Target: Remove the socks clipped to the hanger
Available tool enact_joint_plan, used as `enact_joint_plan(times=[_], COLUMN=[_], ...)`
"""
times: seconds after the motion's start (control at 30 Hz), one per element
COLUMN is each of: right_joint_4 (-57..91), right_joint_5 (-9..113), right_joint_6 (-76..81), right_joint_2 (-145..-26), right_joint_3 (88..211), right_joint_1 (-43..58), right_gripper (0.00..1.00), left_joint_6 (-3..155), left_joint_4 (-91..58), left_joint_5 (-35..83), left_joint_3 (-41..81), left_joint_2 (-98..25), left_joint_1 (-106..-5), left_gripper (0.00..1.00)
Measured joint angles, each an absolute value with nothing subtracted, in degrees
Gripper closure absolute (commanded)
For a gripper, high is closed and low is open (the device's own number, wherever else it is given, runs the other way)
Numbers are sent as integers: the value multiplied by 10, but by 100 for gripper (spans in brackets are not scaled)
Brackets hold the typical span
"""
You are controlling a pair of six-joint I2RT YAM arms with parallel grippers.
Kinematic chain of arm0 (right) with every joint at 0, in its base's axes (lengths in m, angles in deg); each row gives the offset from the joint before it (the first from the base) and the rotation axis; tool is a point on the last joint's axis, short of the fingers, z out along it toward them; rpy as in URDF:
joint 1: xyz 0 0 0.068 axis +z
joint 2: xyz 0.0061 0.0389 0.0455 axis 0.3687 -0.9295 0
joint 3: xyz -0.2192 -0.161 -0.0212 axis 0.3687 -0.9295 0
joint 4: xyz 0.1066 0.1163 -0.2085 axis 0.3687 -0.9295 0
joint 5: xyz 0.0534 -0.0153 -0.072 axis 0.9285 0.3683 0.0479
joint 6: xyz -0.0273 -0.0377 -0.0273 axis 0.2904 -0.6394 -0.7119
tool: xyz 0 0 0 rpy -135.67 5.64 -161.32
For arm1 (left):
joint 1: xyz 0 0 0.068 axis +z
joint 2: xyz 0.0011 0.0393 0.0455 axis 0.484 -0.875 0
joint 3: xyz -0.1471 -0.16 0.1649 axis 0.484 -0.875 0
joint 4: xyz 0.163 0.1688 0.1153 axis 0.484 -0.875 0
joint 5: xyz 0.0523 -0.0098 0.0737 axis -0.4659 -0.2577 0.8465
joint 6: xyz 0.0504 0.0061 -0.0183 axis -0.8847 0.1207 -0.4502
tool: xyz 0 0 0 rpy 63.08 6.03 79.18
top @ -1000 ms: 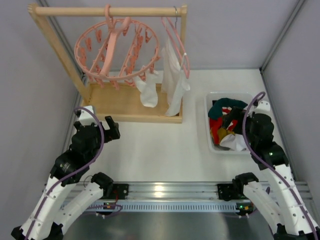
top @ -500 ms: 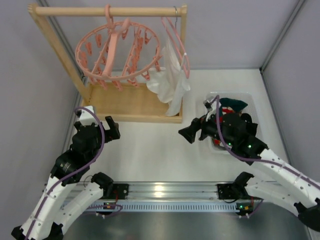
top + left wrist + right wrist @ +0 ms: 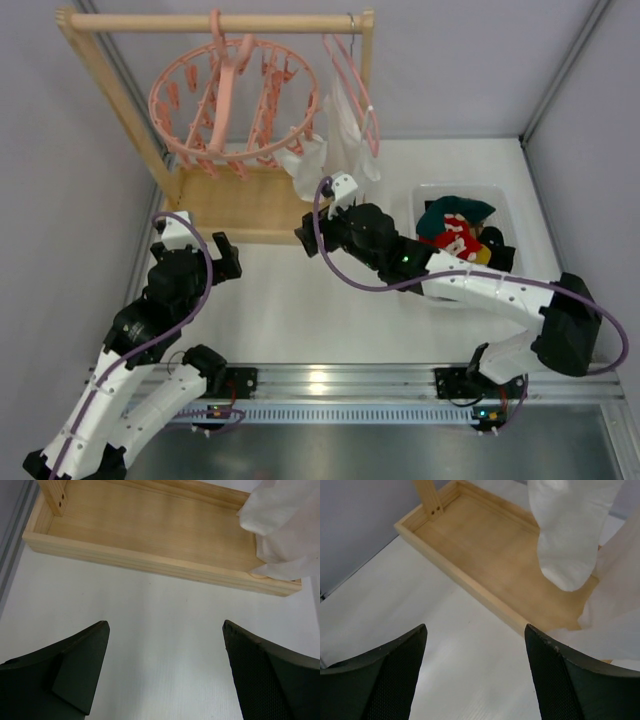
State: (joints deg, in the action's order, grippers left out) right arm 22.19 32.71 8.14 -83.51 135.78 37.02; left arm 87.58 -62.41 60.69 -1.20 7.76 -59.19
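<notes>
the sock (image 3: 567, 535) is the only one i can see on the hanger (image 3: 235, 95). it is small, white and limp, and it hangs toe-down from the ring's near right edge, above the wooden base of the rack (image 3: 130, 22). the hanger is a pink ring with spokes and rows of dangling pegs (image 3: 205, 152), hooked over the rack's top bar. i judge the sock very light and soft, neither slippery nor fragile. it should fold flat between my fingers and drape once it is free. the hanger will be the awkward part, since it hangs loose on its hook and will likely swing or tilt toward any pull. i would take the sock across its middle or higher, close under the peg, and draw down steadily. i cannot make out which peg holds it. a larger white cloth (image 3: 615, 620) hangs just to its right, close enough to pinch by mistake. my right claw (image 3: 475, 642) is spread wide and empty, high over the counter (image 3: 470, 675) in front of the rack base and short of the sock. my left claw (image 3: 165, 630) is also wide and empty, near the base's front edge. loose socks (image 3: 455, 225) in teal, red and yellow lie in the bin (image 3: 440, 189) on the right.
</notes>
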Motion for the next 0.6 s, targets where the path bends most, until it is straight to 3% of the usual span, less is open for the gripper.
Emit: enact_joint_plan(times=[0.33,0.6], right_joint_4=[252,259], right_joint_5=[199,156], right_joint_6=[37,18], right_joint_2=[-973,-1019], right_joint_3=[1486,1504], right_joint_1=[343,296], right_gripper=[24,22], left_joint_6=[876,876], left_joint_4=[-624,-624], left_joint_5=[606,606], left_joint_3=[-12,-12], left_joint_2=[78,78], left_joint_1=[-592,-592], left_gripper=[2,2])
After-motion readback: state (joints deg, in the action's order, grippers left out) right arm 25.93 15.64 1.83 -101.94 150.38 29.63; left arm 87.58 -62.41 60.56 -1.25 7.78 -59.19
